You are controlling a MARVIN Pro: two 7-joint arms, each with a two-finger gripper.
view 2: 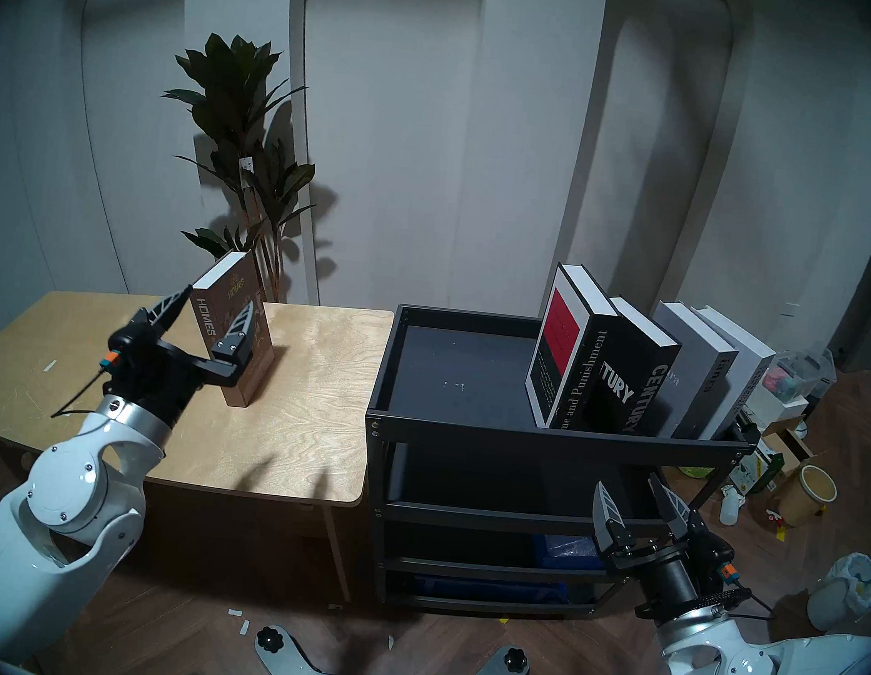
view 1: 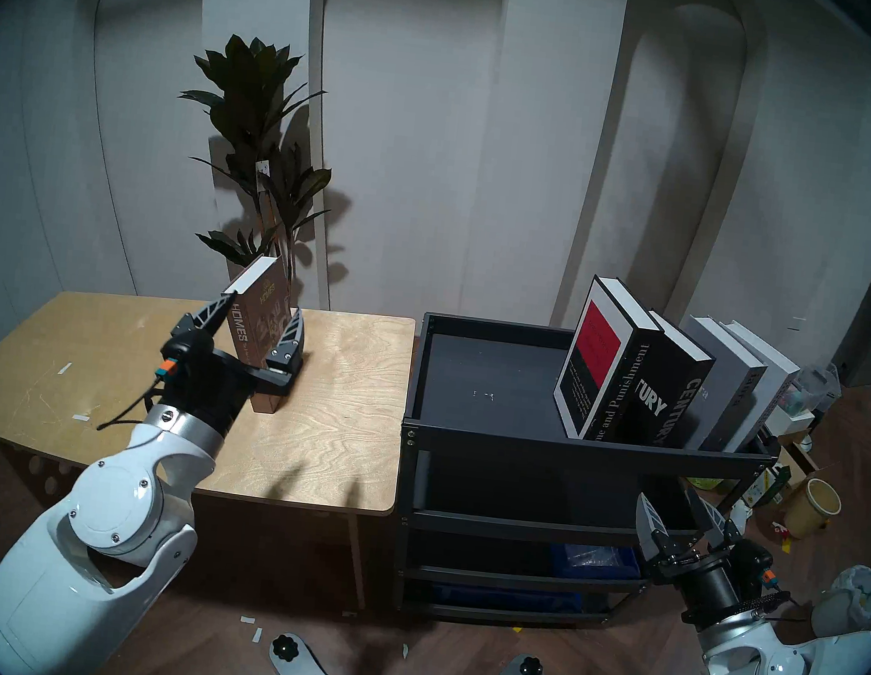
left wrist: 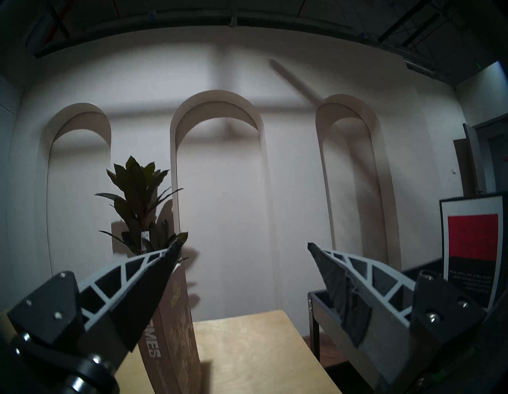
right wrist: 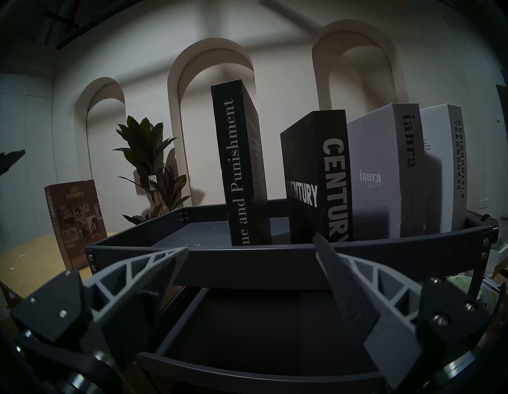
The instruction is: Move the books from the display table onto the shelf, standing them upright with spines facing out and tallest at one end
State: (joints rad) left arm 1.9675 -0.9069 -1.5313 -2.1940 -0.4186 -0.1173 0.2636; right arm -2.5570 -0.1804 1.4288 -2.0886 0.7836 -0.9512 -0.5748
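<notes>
Books (view 1: pixel 676 375): four lean at shelf (view 1: pixel 572 442) tray's right; tray's left half bare. HOMES (view 1: pixel 257 331) stands on display table (view 1: pixel 349 427), beyond spread left gripper (view 1: pixel 258 318) fingers. Right gripper (view 1: pixel 677 515) spread, empty, lower right.

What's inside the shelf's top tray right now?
The shelf tray holds four upright books at its right end, leaning slightly; bare floor left. Its rim hides their lower edges.

- Tall brown "HOMES" hardcover (view 1: pixel 257 331) stands upright on the light plywood surface (view 1: pixel 338 426), beyond the left tool's (view 1: pixel 255 323) spread fingers.
- Black metal shelf (view 1: pixel 572 442) stands right of the surface.
- Four large hardcovers (view 1: pixel 660 374) lean at the shelf's right end.
- Right tool (view 1: pixel 679 521) hangs before the shelf.
</notes>
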